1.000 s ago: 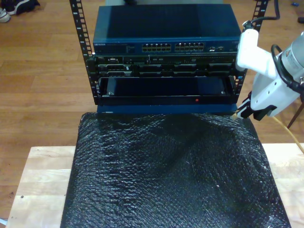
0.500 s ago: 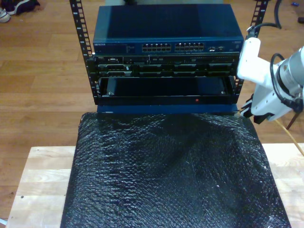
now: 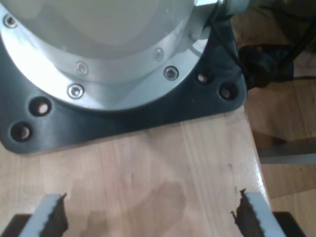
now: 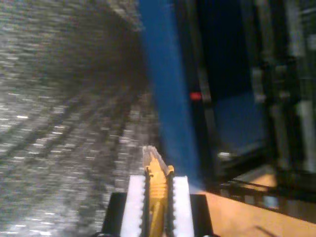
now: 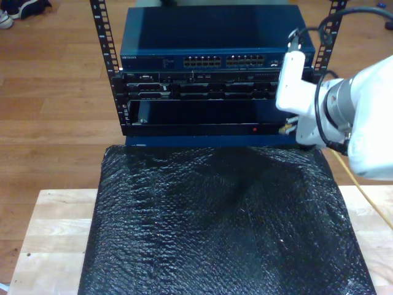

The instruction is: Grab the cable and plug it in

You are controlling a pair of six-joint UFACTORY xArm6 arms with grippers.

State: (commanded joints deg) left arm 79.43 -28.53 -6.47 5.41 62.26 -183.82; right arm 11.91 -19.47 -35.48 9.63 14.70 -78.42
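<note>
Carrying the cable [image 4: 157, 190], the second gripper [image 4: 157, 197] pinches it just behind the clear plug, which sticks out ahead of the fingertips. The grasp is done; the step in hand is bringing the plug toward the rack [image 5: 212, 92] in front. Next, the plug probably must be lined up with a port. The exterior view shows the row of ports; the second wrist view is blurred. The first gripper [image 3: 148, 217] is spread over a wooden surface [image 3: 163, 173].

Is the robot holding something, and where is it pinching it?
My second gripper pinches the yellow cable just behind its clear plug. My first gripper holds nothing.
</note>
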